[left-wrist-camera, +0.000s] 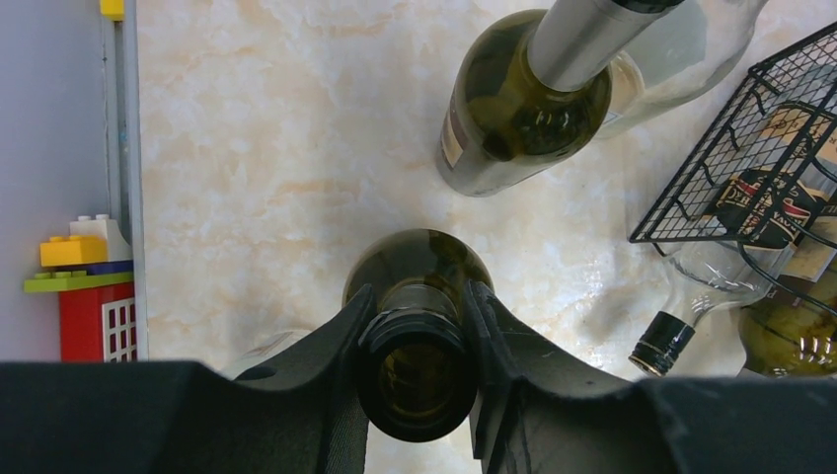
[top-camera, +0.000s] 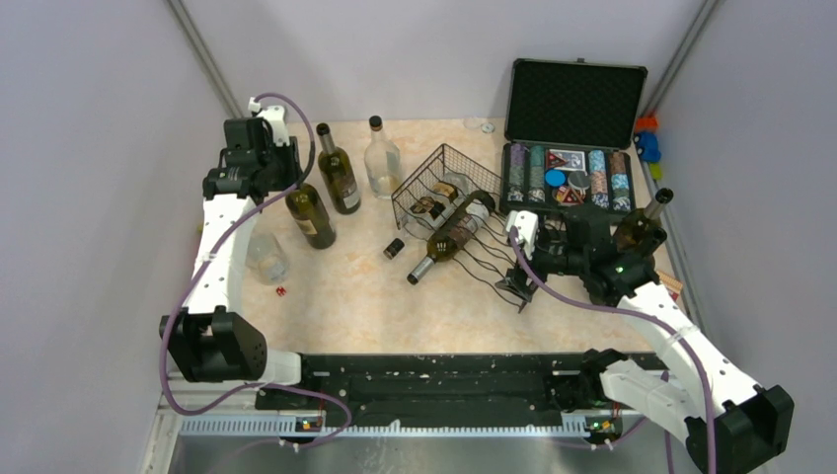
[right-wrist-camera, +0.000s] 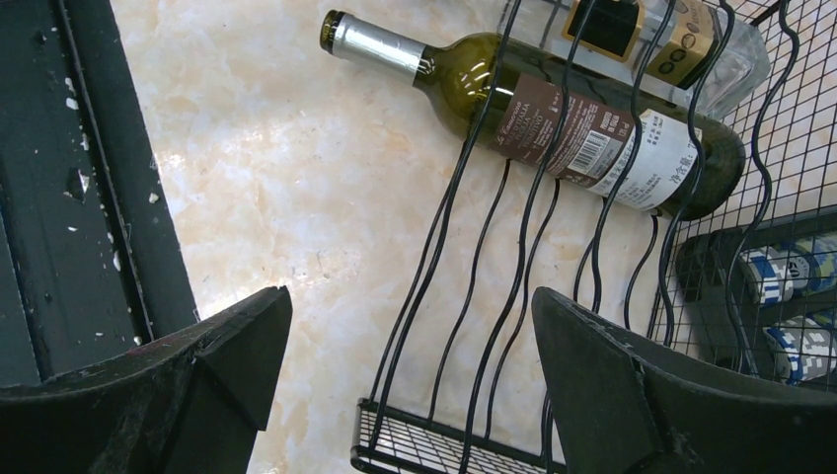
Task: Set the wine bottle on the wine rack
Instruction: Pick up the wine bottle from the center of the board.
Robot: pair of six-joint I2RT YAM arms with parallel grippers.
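1. Grasp made: our left gripper point(left-wrist-camera: 417, 296) pinches the neck of the upright wine bottle point(left-wrist-camera: 419, 259). The bottle stands on the table at the upper left of the top view, apart from the wine rack point(top-camera: 439, 166) at centre.
2. We judge that lifting it, carrying it and laying it in a free cradle are all left to do. Our right gripper point(right-wrist-camera: 410, 326) hangs spread and empty over the rack's near wires.
3. We see a marbled beige tabletop point(top-camera: 345, 286) and plain grey walls.

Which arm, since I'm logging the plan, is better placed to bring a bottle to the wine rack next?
Left. Its hand is shut on the neck of the upright green bottle; the right hand hangs open and empty over the wine rack.
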